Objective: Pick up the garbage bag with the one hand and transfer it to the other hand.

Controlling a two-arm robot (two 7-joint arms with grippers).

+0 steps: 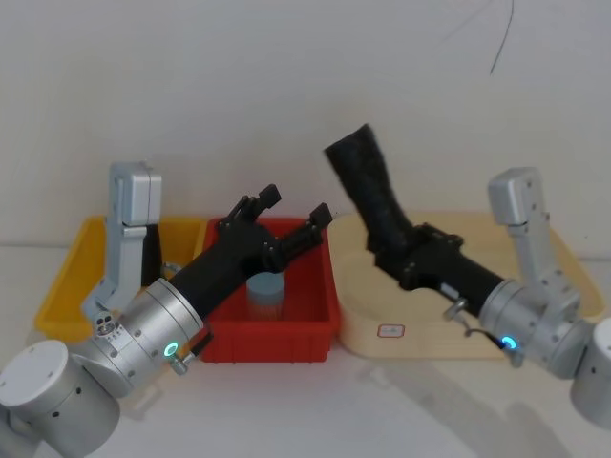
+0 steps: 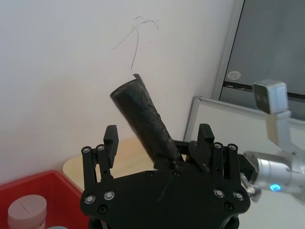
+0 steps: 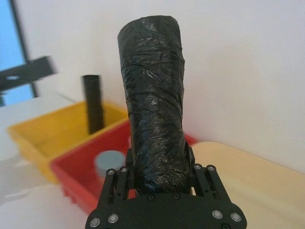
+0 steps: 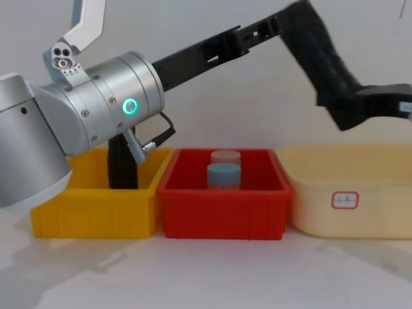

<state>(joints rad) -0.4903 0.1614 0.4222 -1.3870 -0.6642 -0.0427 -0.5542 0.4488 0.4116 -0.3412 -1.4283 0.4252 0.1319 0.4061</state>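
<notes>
Release step: right claw [image 1: 401, 253] grips the garbage bag [image 1: 368, 181] low down; left claw [image 1: 294, 205], wide open near the bag, should stay empty (the bag goes into the cream tray).

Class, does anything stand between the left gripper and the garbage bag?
Nothing visible does. The left gripper, jaws open above the red bin, faces the garbage bag across bare air; the right gripper clamps the bag's lower end.

The garbage bag [image 1: 372, 196] is crinkled black; the left tool [image 1: 294, 205] and right tool [image 1: 399, 246] are matte black. The yellow bin [image 1: 72, 277] and red bin [image 1: 286, 336] are plain; the cream tray [image 1: 535, 334] carries a white label [image 1: 390, 331] edged in red. The jar lid [image 1: 265, 284] looks grey-blue. The ring light [image 4: 131, 106] glows green.
</notes>
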